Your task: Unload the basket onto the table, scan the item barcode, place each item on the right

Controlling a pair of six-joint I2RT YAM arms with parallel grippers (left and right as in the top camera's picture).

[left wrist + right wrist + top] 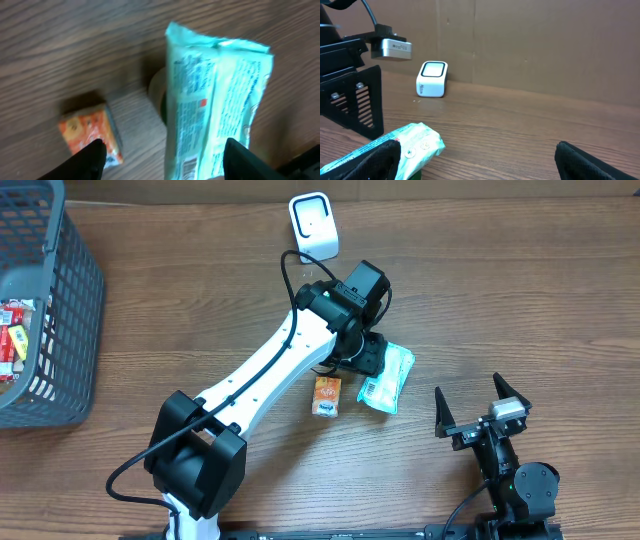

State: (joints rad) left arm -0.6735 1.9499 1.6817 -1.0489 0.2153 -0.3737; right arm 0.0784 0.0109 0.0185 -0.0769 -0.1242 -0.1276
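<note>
Two arms work over a wooden desk (520, 280). A grey mesh basket (75, 310) sits at its far left edge with small packets inside. The white left arm (270, 370) reaches diagonally toward the middle. Its left gripper (370, 358) hangs over one end of a mint-green packet (390, 375), the item to scan, which rests on a round object on the desk near the centre. The jaws stand apart: one finger (92, 157) is over bare wood, clear of the packet's edge, and the other is over the packet's far side, so nothing is clamped. The right gripper (475, 410) sits at the lower right, near the packet, jaws spread wide and empty. A white scanner (313, 225) stands toward the back edge, well apart from the packet. A small orange packet (327, 395) lies just beside the green one.
</note>
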